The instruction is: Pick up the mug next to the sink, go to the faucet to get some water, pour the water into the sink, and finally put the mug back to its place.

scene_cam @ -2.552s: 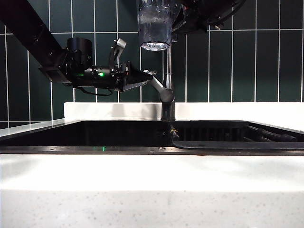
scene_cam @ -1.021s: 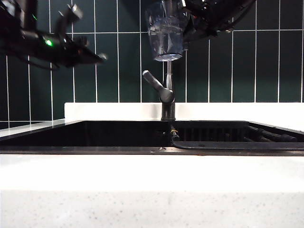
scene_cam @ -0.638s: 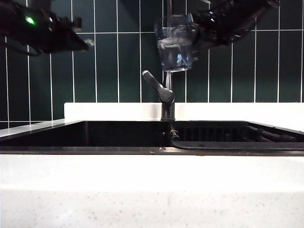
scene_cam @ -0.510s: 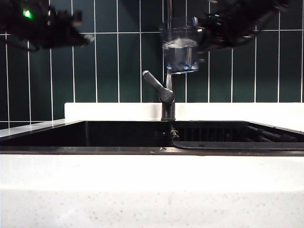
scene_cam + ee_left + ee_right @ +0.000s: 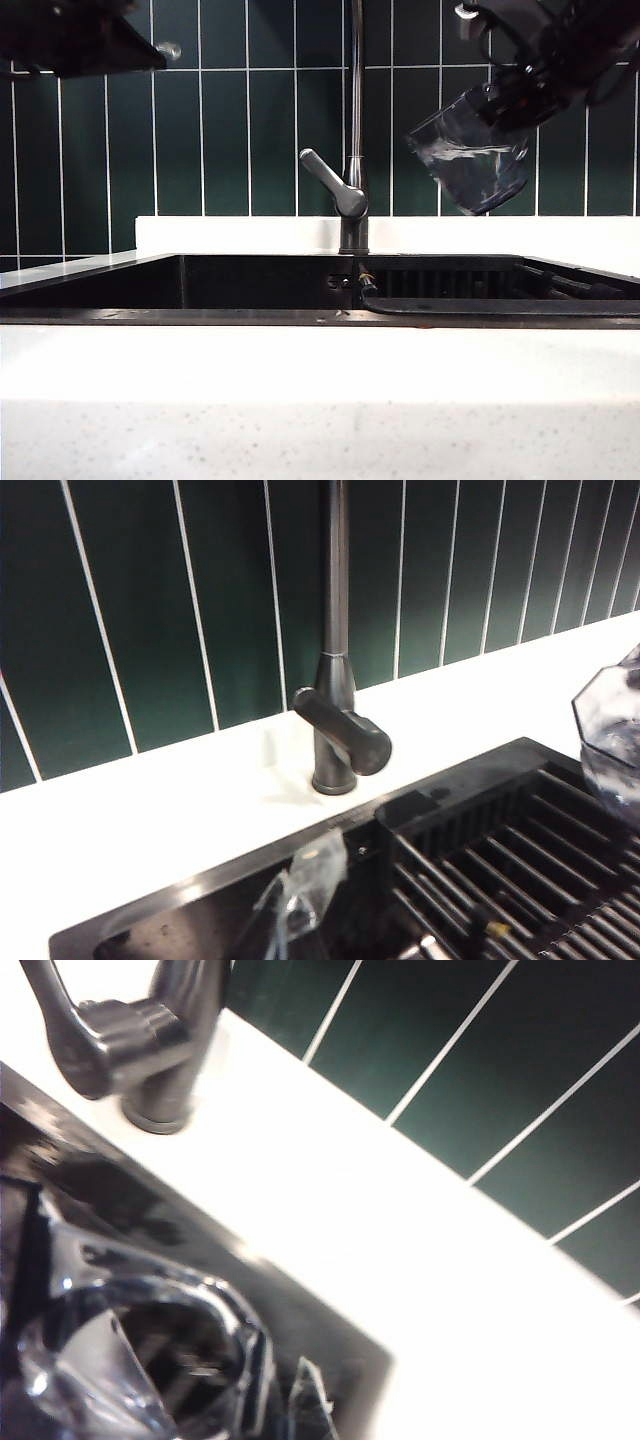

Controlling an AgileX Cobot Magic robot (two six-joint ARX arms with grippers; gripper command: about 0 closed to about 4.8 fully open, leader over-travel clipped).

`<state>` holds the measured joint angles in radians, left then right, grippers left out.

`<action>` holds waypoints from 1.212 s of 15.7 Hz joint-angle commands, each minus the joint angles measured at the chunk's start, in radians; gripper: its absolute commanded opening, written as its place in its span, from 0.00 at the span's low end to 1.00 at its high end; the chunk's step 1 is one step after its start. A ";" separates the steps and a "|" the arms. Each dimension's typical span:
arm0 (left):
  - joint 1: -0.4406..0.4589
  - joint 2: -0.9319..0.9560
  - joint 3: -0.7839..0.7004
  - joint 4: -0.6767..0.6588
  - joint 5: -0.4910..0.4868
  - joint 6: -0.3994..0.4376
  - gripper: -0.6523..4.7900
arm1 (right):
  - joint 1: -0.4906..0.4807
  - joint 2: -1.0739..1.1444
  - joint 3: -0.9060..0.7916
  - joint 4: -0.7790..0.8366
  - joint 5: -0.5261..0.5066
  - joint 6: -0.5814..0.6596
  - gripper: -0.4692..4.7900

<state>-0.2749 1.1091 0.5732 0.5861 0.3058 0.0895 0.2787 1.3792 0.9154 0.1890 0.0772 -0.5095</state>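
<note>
- Exterior view: the right gripper sits high at the right, its jaws closed on the mug, which it holds in the air above the right part of the sink.
- The mug is tilted, mouth turned toward the left and upward, with water visible inside; it hangs to the right of the faucet and apart from it.
- Right wrist view, blurred: the mug's rim fills the near corner, with the faucet's base and handle beyond it on the white counter.
- The left gripper is high at the far left, narrowed to closed and holding nothing, well apart from the faucet.
- Left wrist view: the faucet stands on the counter behind the sink, handle pointing forward; the mug's faceted edge shows at the side, over the slatted section.
- Dark green tiles cover the wall behind.
</note>
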 commanded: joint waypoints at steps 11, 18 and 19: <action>-0.001 -0.058 -0.023 -0.046 0.047 -0.023 0.11 | 0.156 -0.032 0.012 0.002 0.316 -0.701 0.08; -0.011 -0.499 -0.316 0.018 -0.085 -0.106 0.11 | 0.157 -0.033 0.012 0.050 0.351 -0.805 0.08; -0.020 -0.544 -0.334 0.010 -0.127 -0.108 0.11 | 0.158 -0.033 0.012 0.071 0.343 -0.837 0.08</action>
<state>-0.2886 0.5941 0.2550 0.6006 0.2218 -0.0093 0.4355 1.3560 0.9188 0.1989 0.4244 -1.3041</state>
